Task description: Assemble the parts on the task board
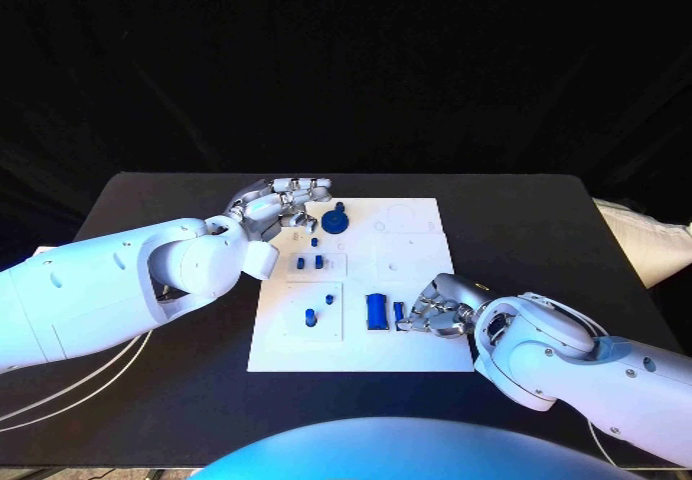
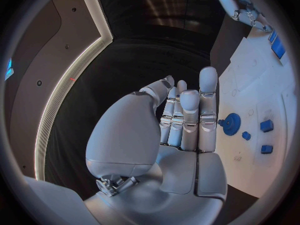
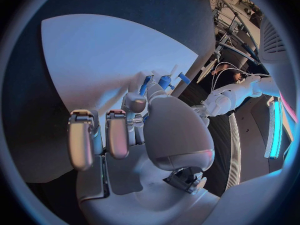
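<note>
The white task board [image 1: 411, 245] lies mid-table with several blue parts on it. My left hand [image 1: 281, 205] hovers over the board's far left corner, fingers stretched side by side and holding nothing [image 2: 184, 120]. A round blue gear [image 1: 336, 220] [image 2: 231, 123] sits just beside it. My right hand [image 1: 440, 305] hovers at the board's near right, fingers curled down toward a narrow blue part [image 1: 400, 312] next to a tall blue block [image 1: 378, 310]. In the right wrist view the thumb and a fingertip [image 3: 134, 104] meet by blue parts [image 3: 147, 85]; I cannot tell if one is gripped.
Small blue pieces stand in the board's left column: one [image 1: 315, 241] below the gear, a pair [image 1: 304, 263], and two nearer ones [image 1: 330, 298] [image 1: 310, 317]. Black table [image 1: 534, 215] surrounds the board. White cables [image 1: 87, 385] hang at the near left.
</note>
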